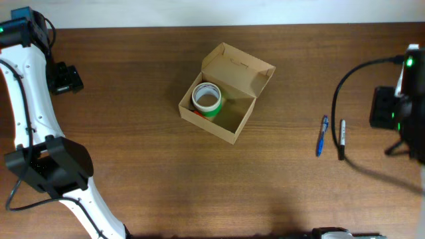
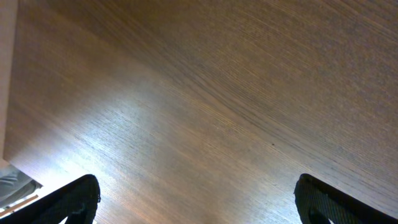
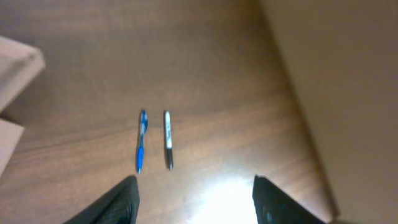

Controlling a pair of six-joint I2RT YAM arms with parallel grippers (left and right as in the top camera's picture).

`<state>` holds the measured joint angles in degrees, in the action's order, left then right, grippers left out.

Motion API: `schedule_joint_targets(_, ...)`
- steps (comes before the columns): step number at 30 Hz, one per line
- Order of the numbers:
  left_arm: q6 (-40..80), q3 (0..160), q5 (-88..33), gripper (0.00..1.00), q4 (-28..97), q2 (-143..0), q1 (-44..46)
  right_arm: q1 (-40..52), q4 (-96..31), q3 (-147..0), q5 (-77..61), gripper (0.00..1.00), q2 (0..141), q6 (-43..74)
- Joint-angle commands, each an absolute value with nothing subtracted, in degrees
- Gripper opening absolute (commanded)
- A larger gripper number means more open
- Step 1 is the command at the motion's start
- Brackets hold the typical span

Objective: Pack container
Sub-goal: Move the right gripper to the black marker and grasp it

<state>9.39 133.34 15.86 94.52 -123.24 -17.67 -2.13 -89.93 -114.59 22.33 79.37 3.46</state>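
Observation:
The container is an open tan cardboard box at the table's middle, its flap lid standing up at the back right. A tape roll with a white and green rim lies in its left part. A blue pen and a black marker lie side by side to the right; both show in the right wrist view, pen and marker. My left gripper is open and empty over bare wood at the far left. My right gripper is open and empty, right of the pens.
The wooden table ends at its back edge along the top of the overhead view. A corner of the box shows at the left of the right wrist view. A black cable loops near the right arm.

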Motion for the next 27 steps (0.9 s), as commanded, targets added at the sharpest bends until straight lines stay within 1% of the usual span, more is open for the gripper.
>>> schedule_joint_targets(1,8.9,133.1,15.7,1.0,94.5,-123.2,-17.9,-8.4,-85.2,-104.8,9.5,0.61,83.0,-4.3)
schedule_joint_targets(2,8.9,133.1,15.7,1.0,94.6,-123.2,-17.9,-9.6,-83.5,-101.9,8.5,0.61,83.7,-5.8)
schedule_joint_targets(8,8.9,133.1,15.7,1.0,94.5,-123.2,-17.9,-16.0,-71.6,-83.4,7.5,0.6,88.2,-5.8)
schedule_joint_targets(14,8.9,133.1,15.7,1.0,94.6,-123.2,-17.9,-19.7,-57.5,-69.0,-2.0,0.61,89.6,-8.6)
schedule_joint_targets(21,8.9,133.1,15.7,1.0,94.5,-123.2,-17.9,-21.0,-48.7,-63.7,-2.6,0.66,90.4,-9.6)
schedule_joint_targets(27,8.9,133.1,15.7,1.0,94.5,-123.2,-17.9,-21.1,-47.0,-63.2,-1.3,0.66,95.4,-11.7)
